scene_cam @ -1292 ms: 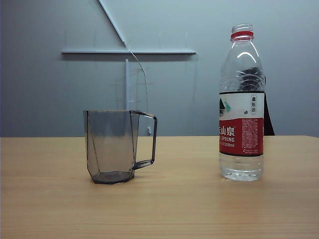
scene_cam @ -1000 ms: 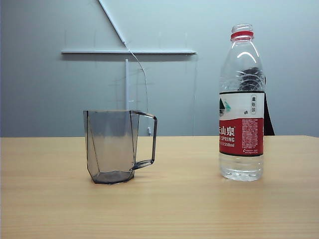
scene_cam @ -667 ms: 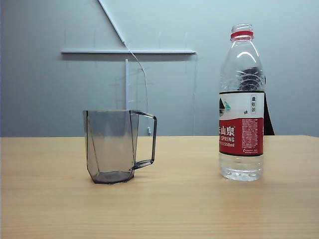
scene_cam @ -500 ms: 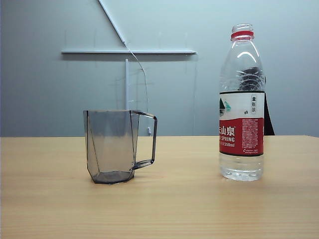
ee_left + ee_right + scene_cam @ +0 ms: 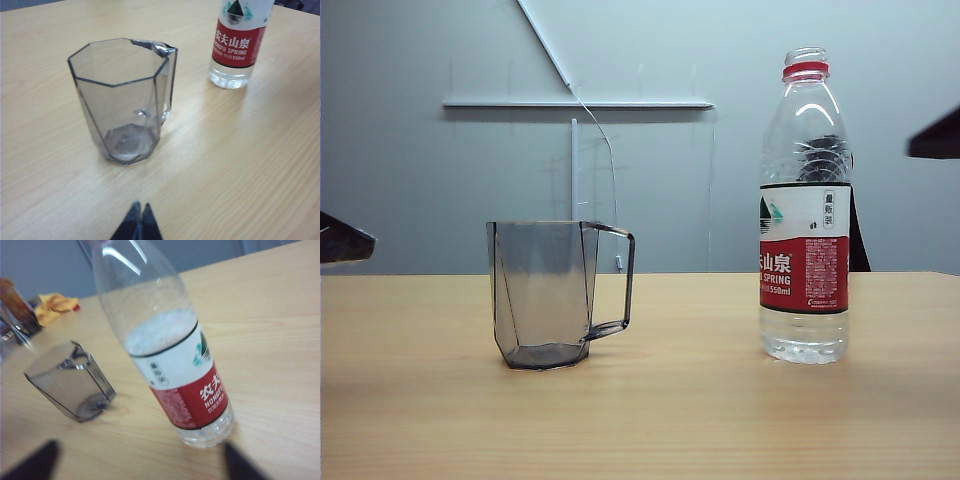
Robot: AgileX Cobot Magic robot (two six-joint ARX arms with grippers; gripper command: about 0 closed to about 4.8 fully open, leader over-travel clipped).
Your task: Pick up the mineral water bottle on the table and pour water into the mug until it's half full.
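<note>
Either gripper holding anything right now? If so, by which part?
Nothing held. Left gripper is shut on air, short of the smoky-grey faceted mug. Right gripper is open, short of the clear red-labelled water bottle.

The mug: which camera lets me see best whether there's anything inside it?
The left wrist view: it looks down into the open mug, which looks empty. The exterior view shows it side-on; the right wrist view shows it small, tilted and blurred.

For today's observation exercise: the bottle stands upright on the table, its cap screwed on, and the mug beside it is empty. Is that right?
Not quite. The bottle has no cap: the exterior view shows its mouth open above the red neck ring. It does stand upright on the table, and the mug beside it is empty.
</note>
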